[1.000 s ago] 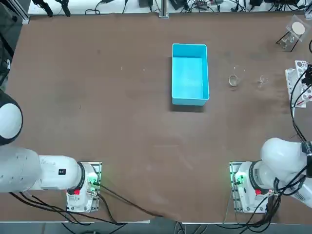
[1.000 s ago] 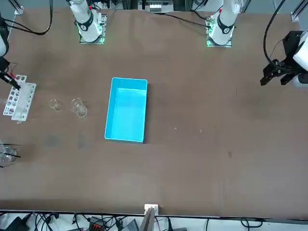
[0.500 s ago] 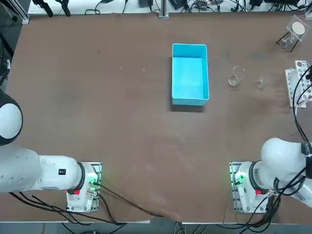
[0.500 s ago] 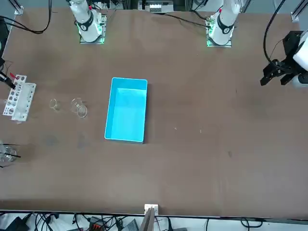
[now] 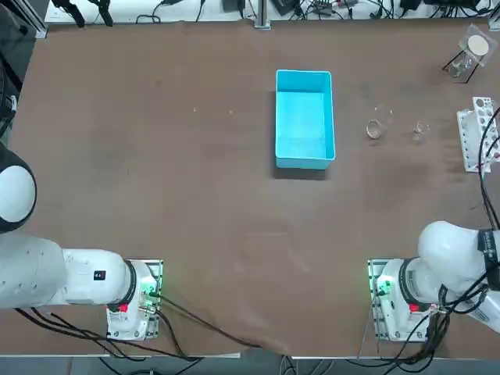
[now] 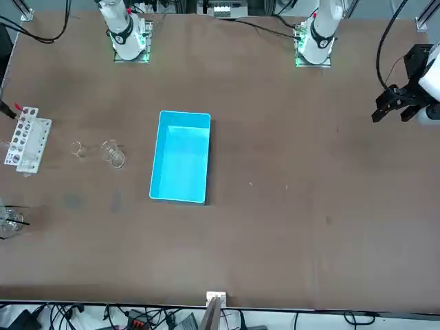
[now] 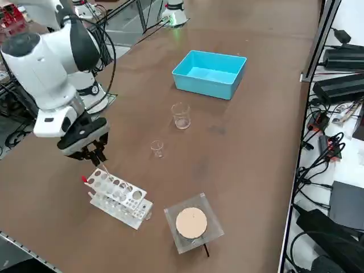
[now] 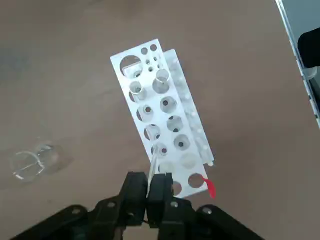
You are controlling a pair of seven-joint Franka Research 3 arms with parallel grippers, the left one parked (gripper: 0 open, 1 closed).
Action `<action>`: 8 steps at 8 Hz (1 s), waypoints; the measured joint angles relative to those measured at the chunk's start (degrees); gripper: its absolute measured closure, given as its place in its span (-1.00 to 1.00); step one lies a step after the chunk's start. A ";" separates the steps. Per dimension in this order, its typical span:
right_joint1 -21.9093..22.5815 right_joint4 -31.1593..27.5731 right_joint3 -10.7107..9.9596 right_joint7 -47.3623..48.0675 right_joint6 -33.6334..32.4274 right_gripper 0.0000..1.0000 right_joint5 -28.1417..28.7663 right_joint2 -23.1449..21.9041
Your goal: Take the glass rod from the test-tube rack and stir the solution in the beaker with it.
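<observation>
- Right tool (image 8: 149,178) has its two fingers closed on the thin glass rod (image 8: 153,161), with no more gap than the rod takes up.
- The rod is at the white test-tube rack (image 8: 154,102), near the end with the red piece (image 8: 210,187). It reaches from the fingers down toward the holes, and I cannot tell how much of it is inside.
- It looks very light, so the arm should hardly feel its weight.
- It is glass, so it should be stiff and not bend. A hard knock or a sideways push against a hole could snap it.
- Smooth, round glass may slip or turn, so the squeeze should be firm but gentle.
- The best place to hold it is up near its top end, as that leaves a long part free to stir. The fingers seem to be near that end, but I cannot be sure.
- It should come straight up until its low end is out, and only then go sideways.
- The beaker (image 7: 181,115) stands on the bench (image 7: 244,153), between the rack and the blue tray (image 7: 209,74). It looks thin and easy to tip, so the rod should go in gently and stay off the walls.
- I cannot make out the solution in it.
</observation>
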 joint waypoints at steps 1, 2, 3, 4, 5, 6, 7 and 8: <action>0.39 3.20 0.07 -0.01 -4.88 0.89 -0.01 -0.67; 1.25 5.86 0.20 -0.14 -9.75 0.89 -0.02 -1.91; 3.25 7.28 0.37 -0.15 -13.51 0.89 0.00 -3.65; 6.57 7.73 0.56 0.62 -16.56 0.89 0.07 -5.38; 10.98 7.87 0.74 3.92 -19.07 0.89 0.20 -6.44; 16.72 7.91 0.94 9.56 -20.80 0.89 0.41 -6.72; 23.55 7.86 1.22 16.82 -21.58 0.89 0.52 -6.25; 29.92 7.81 1.45 23.30 -21.71 0.89 0.58 -5.29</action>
